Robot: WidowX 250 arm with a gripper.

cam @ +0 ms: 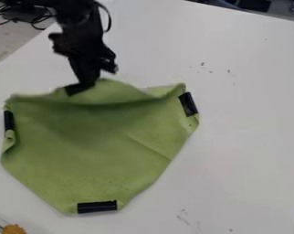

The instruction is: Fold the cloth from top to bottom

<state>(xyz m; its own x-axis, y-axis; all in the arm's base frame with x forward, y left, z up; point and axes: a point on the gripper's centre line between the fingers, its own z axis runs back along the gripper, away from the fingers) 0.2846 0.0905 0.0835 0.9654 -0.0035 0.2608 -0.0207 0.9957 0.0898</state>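
Note:
The gripper point(87, 82) hangs from the upper left over the cloth's top edge, shut on the cloth beside a black strip there. Green cloth point(101, 155) lies across the left half of the white table. Its upper edge is raised and bowed at the gripper, with a shadowed crease running below it. Other black strips mark its left edge, its right corner and its bottom edge. The left edge curls slightly, and the lower part lies mostly flat.
White table point(247, 128) extends to the right of the cloth, with small dark marks on its surface. An orange object point(14, 229) sits at the lower left corner. Dark cables point(34, 19) lie beyond the table's upper left edge.

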